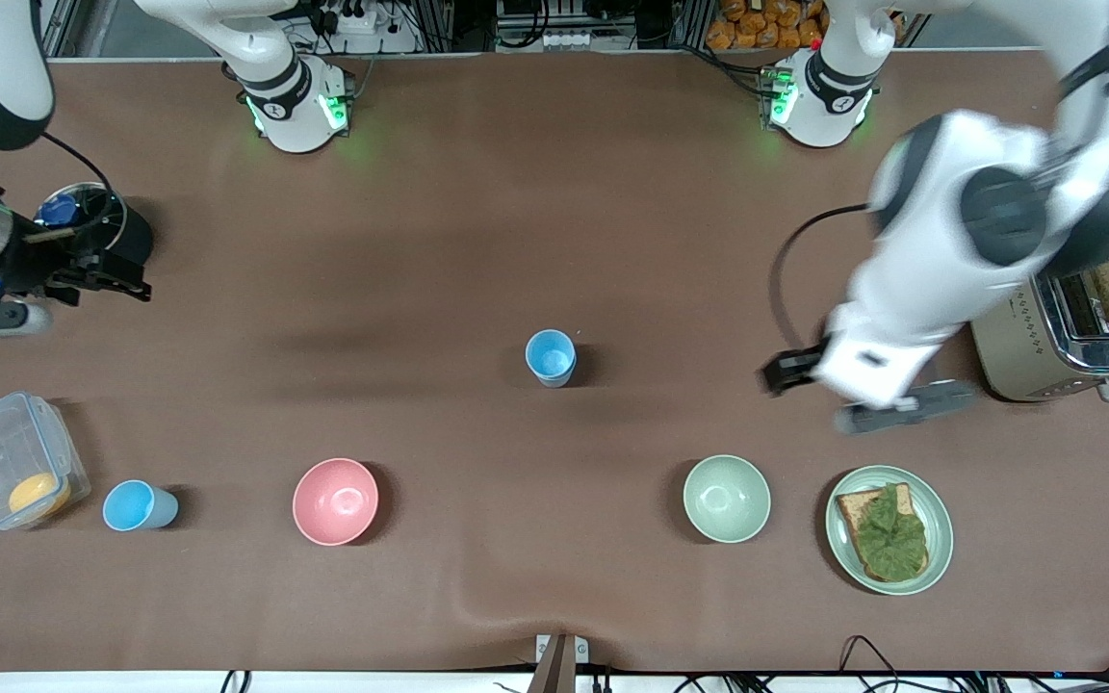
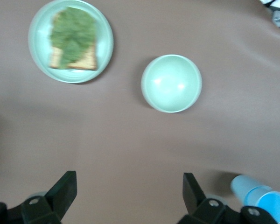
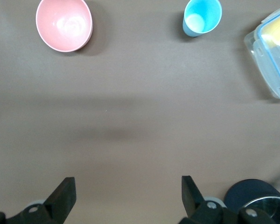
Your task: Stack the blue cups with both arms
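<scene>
Two blue cups, one stacked in the other, stand upright at the table's middle; they also show in the left wrist view. A third blue cup stands nearer the front camera toward the right arm's end, beside a clear container; it shows in the right wrist view. My left gripper is open and empty, up over bare table between the middle cups and the toaster; its own view shows it too. My right gripper is open and empty over the table beside a black canister, also in its own view.
A pink bowl and a pale green bowl sit near the front. A plate with toast and a toaster are at the left arm's end. The clear container and the black canister are at the right arm's end.
</scene>
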Tool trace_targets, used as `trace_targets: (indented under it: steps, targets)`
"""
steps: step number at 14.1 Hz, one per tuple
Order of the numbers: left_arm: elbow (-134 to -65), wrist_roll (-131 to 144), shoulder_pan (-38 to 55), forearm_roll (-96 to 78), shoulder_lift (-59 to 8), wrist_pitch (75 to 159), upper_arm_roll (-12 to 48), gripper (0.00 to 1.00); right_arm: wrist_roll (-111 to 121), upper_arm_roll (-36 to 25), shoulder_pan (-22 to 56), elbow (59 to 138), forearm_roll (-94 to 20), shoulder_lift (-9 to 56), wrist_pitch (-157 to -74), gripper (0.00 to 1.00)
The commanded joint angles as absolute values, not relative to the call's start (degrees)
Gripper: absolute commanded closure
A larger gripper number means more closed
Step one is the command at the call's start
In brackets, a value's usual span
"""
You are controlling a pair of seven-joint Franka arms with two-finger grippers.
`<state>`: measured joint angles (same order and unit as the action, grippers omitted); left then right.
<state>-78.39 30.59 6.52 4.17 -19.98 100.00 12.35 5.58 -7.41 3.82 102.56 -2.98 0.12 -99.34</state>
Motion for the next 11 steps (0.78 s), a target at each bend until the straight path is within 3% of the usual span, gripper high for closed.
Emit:
trace_targets:
  steps: [1, 6, 8, 11]
  targets:
    - [-80.7, 24.9, 2.4, 2.8, -15.6, 94.3, 13.0, 0.0, 5.8, -5.5, 1.5, 104.8, -1.8, -2.3, -100.2, 0.0]
    - [-81.0, 12.1, -2.6, 2.9, -10.0, 83.2, 12.2, 0.0, 5.1, -3.9, 1.3, 104.0, 1.9, -3.7, -99.7, 0.0]
    - [-83.8, 9.0, -2.1, 3.0, -6.7, 82.2, 8.9, 0.0, 5.1, -2.7, 1.3, 103.1, 2.6, -3.4, -100.5, 0.0]
    - [-89.1, 7.7, -2.1, 2.9, -1.3, 82.3, 8.5, 0.0, 4.9, -2.7, 1.3, 101.8, 2.6, -2.7, -99.5, 0.0]
